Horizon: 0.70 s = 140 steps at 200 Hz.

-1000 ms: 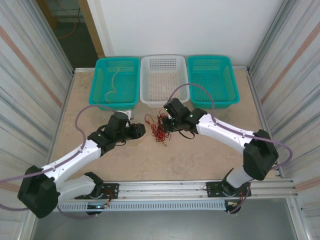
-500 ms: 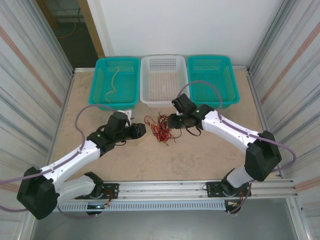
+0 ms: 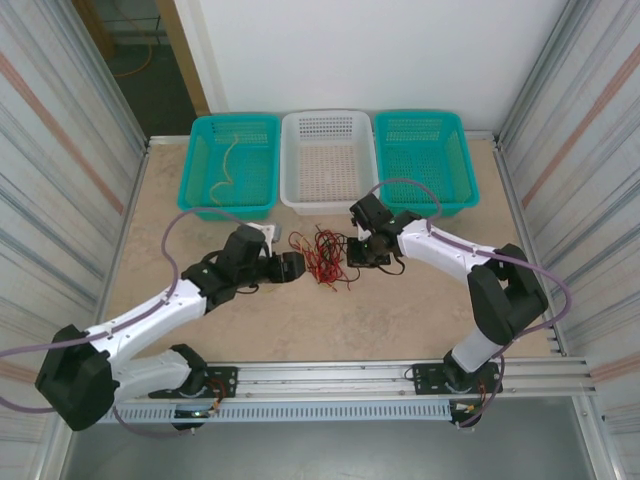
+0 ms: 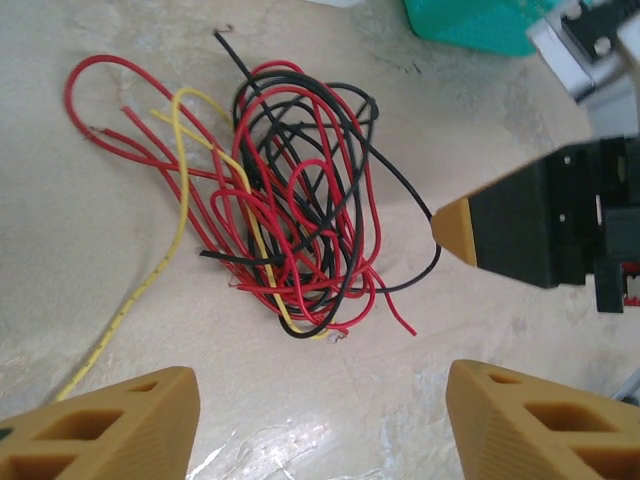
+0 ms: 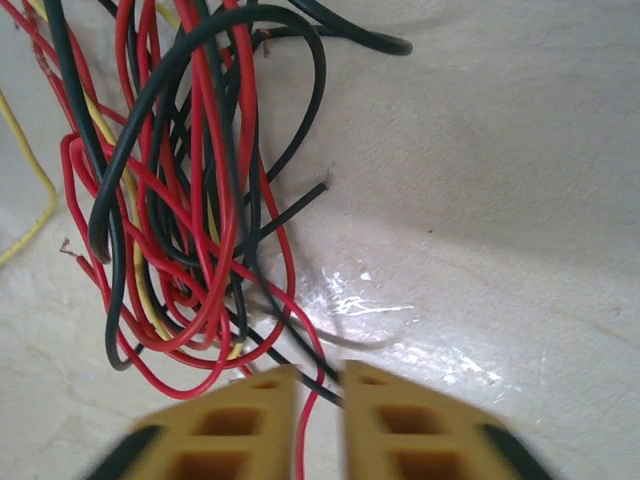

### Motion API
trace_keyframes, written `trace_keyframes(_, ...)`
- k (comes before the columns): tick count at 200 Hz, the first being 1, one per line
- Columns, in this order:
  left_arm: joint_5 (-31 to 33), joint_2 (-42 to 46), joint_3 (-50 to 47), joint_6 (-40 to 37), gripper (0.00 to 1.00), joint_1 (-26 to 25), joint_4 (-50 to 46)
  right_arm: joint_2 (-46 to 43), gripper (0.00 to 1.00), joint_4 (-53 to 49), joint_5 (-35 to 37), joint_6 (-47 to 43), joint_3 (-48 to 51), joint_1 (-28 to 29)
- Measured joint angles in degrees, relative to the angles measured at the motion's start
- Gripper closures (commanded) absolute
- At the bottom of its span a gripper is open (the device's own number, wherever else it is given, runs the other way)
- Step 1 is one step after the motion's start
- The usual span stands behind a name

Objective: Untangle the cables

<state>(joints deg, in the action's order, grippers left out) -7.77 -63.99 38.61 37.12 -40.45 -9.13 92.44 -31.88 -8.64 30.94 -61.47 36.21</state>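
Observation:
The cables (image 3: pixel 320 255) lie as one tangle of red, black and yellow wires on the table in front of the white basket. My left gripper (image 3: pixel 291 268) is just left of the tangle. Its jaws stand wide open (image 4: pixel 320 420), with bare table between them and the tangle (image 4: pixel 290 200) a little ahead. My right gripper (image 3: pixel 356 250) is at the tangle's right edge. In the right wrist view its fingers (image 5: pixel 318 420) are nearly shut above a red and a black strand that trail out of the tangle (image 5: pixel 180 200). A yellow wire (image 4: pixel 175 230) runs off to the left.
Three baskets stand along the back: teal (image 3: pixel 200 165) with a pale yellow cable (image 3: pixel 229 160) in it, white (image 3: pixel 295 160), teal (image 3: pixel 462 165). Metal walls close both sides. The right gripper's orange fingertip (image 4: pixel 455 228) shows in the left wrist view.
My left gripper has moved right, up to the tangle. My right gripper has shifted right and down to the tangle's right edge. The tangle has spread a little.

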Motion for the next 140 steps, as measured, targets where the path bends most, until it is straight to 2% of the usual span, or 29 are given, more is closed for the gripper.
trace_keyframes(16,2.2,-1.9,1.2,-0.7,0.25,-1.7,0.0,-1.4,1.00,0.1,-0.1,0.0,0.2,0.8)
trace_keyframes(56,7.6,-8.3,3.8,-2.0,0.26,-3.2,0.0,-9.9,1.00,-1.4,-0.2,-0.2,-0.7,5.2)
trace_keyframes(63,8.0,-9.1,4.0,-2.2,0.27,-3.2,0.0,-11.1,0.91,-1.7,-0.1,-0.4,-1.3,5.6)
trace_keyframes(76,8.1,-9.8,4.1,-2.5,0.29,-3.2,0.3,-12.7,0.65,-2.1,1.0,-0.7,-2.3,5.8)
trace_keyframes(88,8.0,-9.8,4.1,-2.6,0.30,-3.2,0.9,-13.0,0.50,-2.3,2.0,-1.4,-2.5,5.3)
trace_keyframes(140,7.8,-11.9,5.2,-2.6,0.32,-3.3,2.1,-6.2,0.46,-0.1,1.7,-2.0,1.5,-3.1)
